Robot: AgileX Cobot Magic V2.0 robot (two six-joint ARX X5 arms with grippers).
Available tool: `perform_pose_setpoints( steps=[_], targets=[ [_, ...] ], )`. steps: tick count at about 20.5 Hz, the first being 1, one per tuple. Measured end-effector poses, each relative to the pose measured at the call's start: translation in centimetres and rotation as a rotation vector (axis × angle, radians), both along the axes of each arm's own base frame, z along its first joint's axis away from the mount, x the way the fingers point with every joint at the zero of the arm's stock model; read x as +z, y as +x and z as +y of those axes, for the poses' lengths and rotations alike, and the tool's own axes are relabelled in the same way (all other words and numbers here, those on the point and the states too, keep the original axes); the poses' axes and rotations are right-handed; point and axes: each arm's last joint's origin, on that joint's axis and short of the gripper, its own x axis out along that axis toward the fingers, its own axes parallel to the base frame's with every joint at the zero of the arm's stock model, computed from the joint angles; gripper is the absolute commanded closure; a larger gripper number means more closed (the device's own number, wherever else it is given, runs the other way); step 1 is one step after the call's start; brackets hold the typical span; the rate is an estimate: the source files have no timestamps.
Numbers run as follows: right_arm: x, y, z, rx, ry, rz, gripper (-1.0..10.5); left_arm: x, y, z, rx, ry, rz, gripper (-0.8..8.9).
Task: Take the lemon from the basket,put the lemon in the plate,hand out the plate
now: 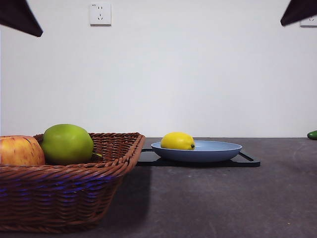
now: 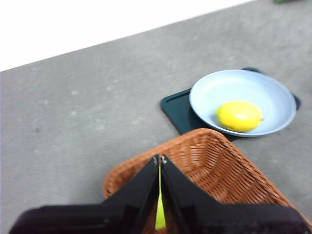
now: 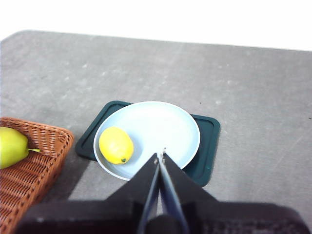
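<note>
The yellow lemon (image 1: 178, 141) lies in the light blue plate (image 1: 218, 150), toward the plate's basket side; the wrist views show the same lemon (image 2: 239, 116) (image 3: 116, 145) in the plate (image 2: 263, 90) (image 3: 161, 124). The brown wicker basket (image 1: 74, 191) stands at the near left and holds a green pear (image 1: 67, 144) and a red-yellow apple (image 1: 20, 151). My left gripper (image 2: 160, 158) is shut and hangs above the basket (image 2: 214, 170). My right gripper (image 3: 160, 155) is shut with nothing in it, high up to the right of the plate. Both arms show only as dark tips at the front view's top corners.
The plate rests on a flat black tray (image 1: 247, 159) (image 3: 207, 156). A green object (image 1: 312, 134) peeks in at the far right edge of the table. A wall socket (image 1: 100, 14) sits on the white wall behind.
</note>
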Motion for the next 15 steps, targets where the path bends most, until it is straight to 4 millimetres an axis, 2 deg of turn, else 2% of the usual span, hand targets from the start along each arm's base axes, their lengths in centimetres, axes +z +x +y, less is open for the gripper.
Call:
perform_pose_setpoints(
  steps=[2,4,15],
  targets=[
    [-1.4,-0.2,0.0,0.002,0.008,-0.017,9.4,-1.1,-1.0,0.3,-0.012,-0.01,-0.001,8.07],
    [-1.9,0.0,0.0,0.002,-0.001,0.003,9.4,-1.0,-1.0,0.3,-0.014,-0.012,-0.003,8.05],
    [-1.7,0.0,0.0,0.001,0.004,-0.008,9.4,-1.0,-1.0,0.3,-0.014,-0.012,-0.003,8.05]
  ],
)
